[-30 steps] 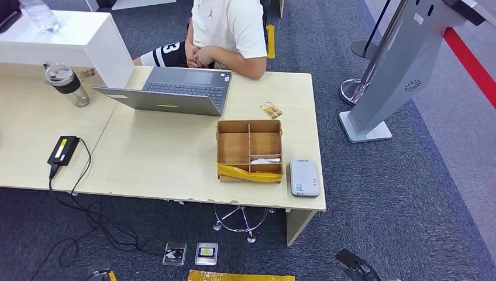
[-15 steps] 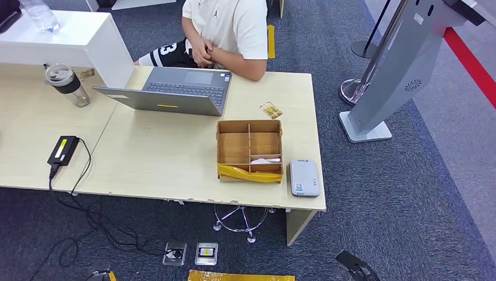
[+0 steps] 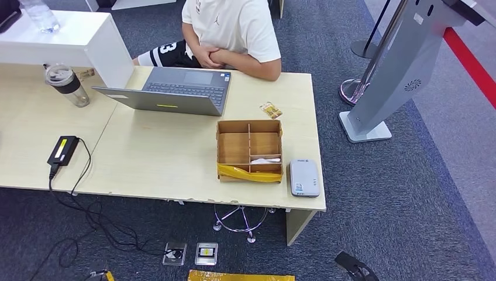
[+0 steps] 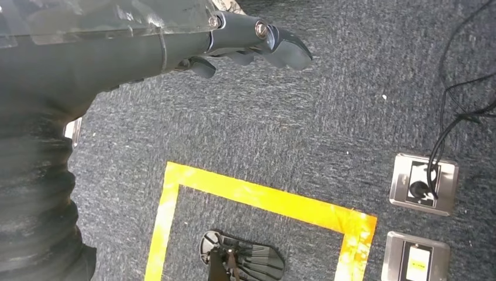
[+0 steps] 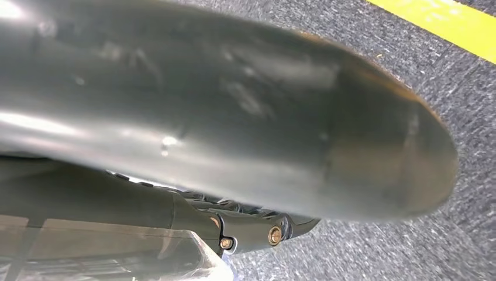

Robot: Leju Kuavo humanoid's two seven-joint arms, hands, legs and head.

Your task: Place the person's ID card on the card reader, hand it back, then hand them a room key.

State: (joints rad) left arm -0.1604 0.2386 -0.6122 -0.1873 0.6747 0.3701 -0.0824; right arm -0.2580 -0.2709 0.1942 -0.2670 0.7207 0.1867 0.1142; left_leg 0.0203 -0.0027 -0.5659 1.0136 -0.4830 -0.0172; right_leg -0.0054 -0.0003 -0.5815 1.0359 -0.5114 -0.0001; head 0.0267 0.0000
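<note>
Card reader (image 3: 305,177) far from hand (image 3: 351,268)

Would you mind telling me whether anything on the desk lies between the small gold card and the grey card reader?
Hardly anything. The open wooden box sits mostly to the left of the space between the gold card, which lies toward the person, and the card reader at the desk's near right corner.

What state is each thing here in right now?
laptop: lid open.
wooden divider box: open-topped, white card in one small compartment.
card reader: flat, nothing on it.
tumbler: upright, lidded.
left robot hand: hanging over carpet, holding nothing.
</note>
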